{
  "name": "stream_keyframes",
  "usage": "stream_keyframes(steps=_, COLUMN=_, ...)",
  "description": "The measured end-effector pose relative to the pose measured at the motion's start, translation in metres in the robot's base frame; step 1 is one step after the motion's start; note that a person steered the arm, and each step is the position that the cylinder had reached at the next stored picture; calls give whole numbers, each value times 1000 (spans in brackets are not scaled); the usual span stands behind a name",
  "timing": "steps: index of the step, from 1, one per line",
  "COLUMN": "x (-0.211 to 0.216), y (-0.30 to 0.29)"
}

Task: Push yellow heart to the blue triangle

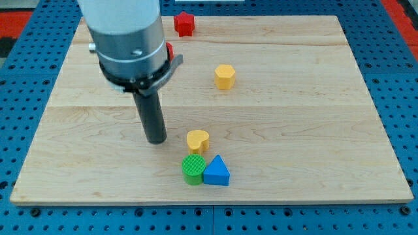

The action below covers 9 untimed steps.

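Nearest the table's [313,85] bottom edge, a little left of its middle, sit two blocks touching side by side: a green round block [192,170] with a ribbed top on the view's left and the blue triangle [217,172] on the view's right. Just above them, toward the table's centre, lies the yellow heart [198,140]. It stands very close to the green round block's top edge, and whether the two touch cannot be told; a small gap separates it from the blue triangle, which lies below it and slightly to the view's right.

My tip [157,140] rests on the table just to the view's left of the yellow heart, at about the same level, with a narrow strip of bare wood between them. The arm ends in a plain dark rod, so there is no hand to open or close, and nothing is held.

Farther back, right of centre, a yellow hexagon-like block [225,76] stands alone, well apart from the others. At the table's top edge, left of its middle, is a red star-shaped block [185,23]. Another red block [169,49] peeks out beside the arm's grey housing just below the red star and slightly to its left; its shape is hidden.
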<state>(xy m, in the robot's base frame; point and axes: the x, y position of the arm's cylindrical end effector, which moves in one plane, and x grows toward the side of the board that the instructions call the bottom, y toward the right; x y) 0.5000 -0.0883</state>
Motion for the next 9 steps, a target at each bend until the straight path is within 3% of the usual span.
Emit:
stream_keyframes(steps=1, x=-10, y=38)
stream_keyframes(steps=3, x=38, y=43)
stream_keyframes(steps=5, x=8, y=36)
stream_keyframes(steps=8, x=30, y=42)
stream_keyframes(steps=9, x=-4, y=42)
